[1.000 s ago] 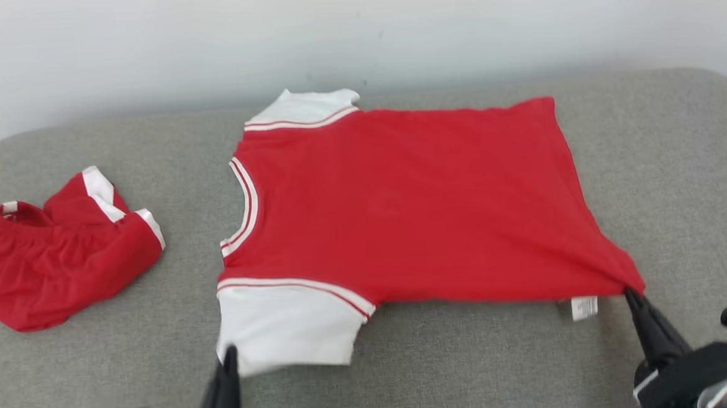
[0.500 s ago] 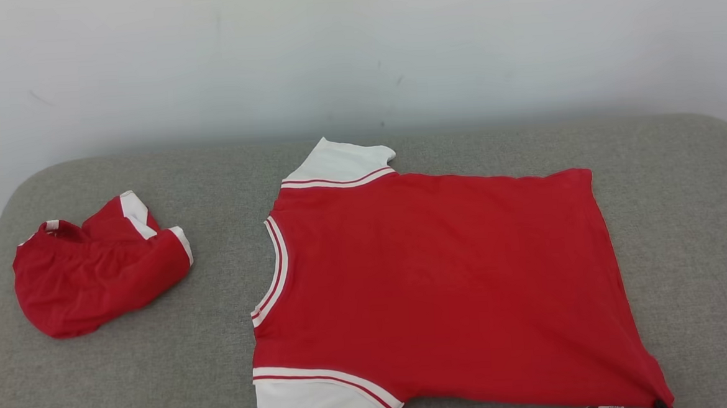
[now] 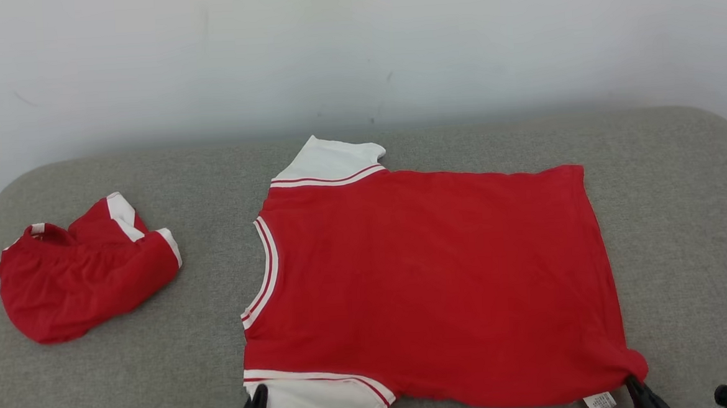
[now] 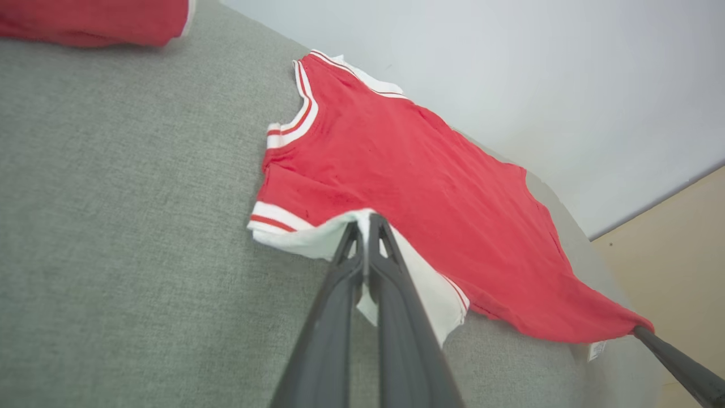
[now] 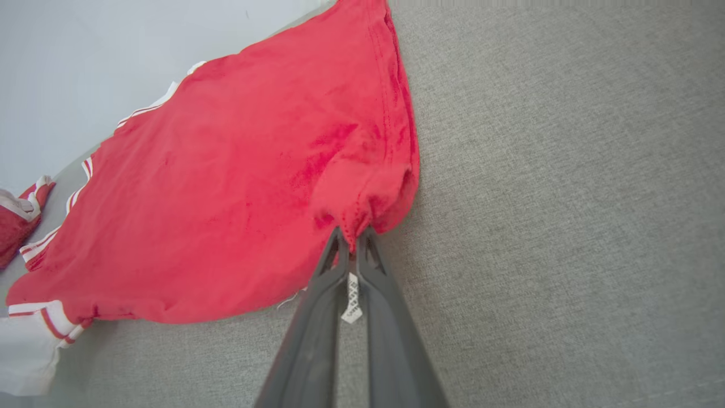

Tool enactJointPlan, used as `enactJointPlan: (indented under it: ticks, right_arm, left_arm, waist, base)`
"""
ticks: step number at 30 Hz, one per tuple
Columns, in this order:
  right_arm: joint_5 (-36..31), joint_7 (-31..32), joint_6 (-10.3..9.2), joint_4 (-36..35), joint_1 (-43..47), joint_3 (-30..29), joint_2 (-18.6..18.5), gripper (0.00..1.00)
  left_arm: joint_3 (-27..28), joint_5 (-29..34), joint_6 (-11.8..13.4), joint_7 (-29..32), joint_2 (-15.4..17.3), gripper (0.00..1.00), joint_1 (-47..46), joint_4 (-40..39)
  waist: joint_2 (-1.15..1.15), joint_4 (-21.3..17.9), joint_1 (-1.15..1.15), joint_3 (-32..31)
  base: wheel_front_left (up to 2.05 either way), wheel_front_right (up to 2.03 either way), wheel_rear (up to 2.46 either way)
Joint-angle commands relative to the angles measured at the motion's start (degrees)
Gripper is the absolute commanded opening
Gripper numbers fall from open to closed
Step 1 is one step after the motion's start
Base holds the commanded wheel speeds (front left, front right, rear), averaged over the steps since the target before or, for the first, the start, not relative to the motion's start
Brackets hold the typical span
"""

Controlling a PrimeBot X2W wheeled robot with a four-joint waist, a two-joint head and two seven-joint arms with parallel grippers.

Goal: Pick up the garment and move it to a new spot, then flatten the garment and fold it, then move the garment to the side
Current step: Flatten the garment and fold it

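Print on the garment (image 3: pixel 430 287) tag (image 5: pixel 352 297) is unreadable.

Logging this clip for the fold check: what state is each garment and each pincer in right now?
red fabric T-shirt with white sleeves: spread flat on the grey padded surface, near hem corner bunched.
left pincer: shut on the T-shirt's near sleeve.
right pincer: shut on its bunched hem corner.
small red garment with white trim: crumpled, apart at the left.

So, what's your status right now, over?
Left jaws shut on white sleeve. Right jaws shut on hem corner. Shirt spread out. Crumpled red garment apart, left.
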Motion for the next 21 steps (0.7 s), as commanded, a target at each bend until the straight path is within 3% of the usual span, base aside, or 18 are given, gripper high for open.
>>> enactJointPlan:
  ticks: [1, 9, 21]
  right_arm:
    - [0.6, 0.7, -0.16, 0.3, -2.0, 0.1, 0.0, 0.0]
    - [2.2, 2.3, -0.16, 2.7, -9.1, 0.9, 0.2, 0.0]
    - [2.1, 1.2, -0.16, 11.7, -22.8, 2.5, -0.1, 0.0]
  left_arm:
    - [0.0, 1.0, -0.5, 0.9, 0.7, 0.0, -2.8, 0.3]
    - [0.7, 1.3, -2.4, 3.6, 1.1, 0.0, -13.1, 5.2]
    - [1.6, 1.0, -7.8, 5.3, 0.3, 0.0, -31.6, 23.3]
  waist:
    - [0.0, -0.6, 0.0, 0.3]
    - [0.0, -2.4, 0.0, 2.2]
    - [0.0, -5.2, 0.0, 8.3]
  base:
    - [0.0, 0.0, 0.0]
    - [0.0, 0.0, 0.0]
    - [0.0, 0.0, 0.0]
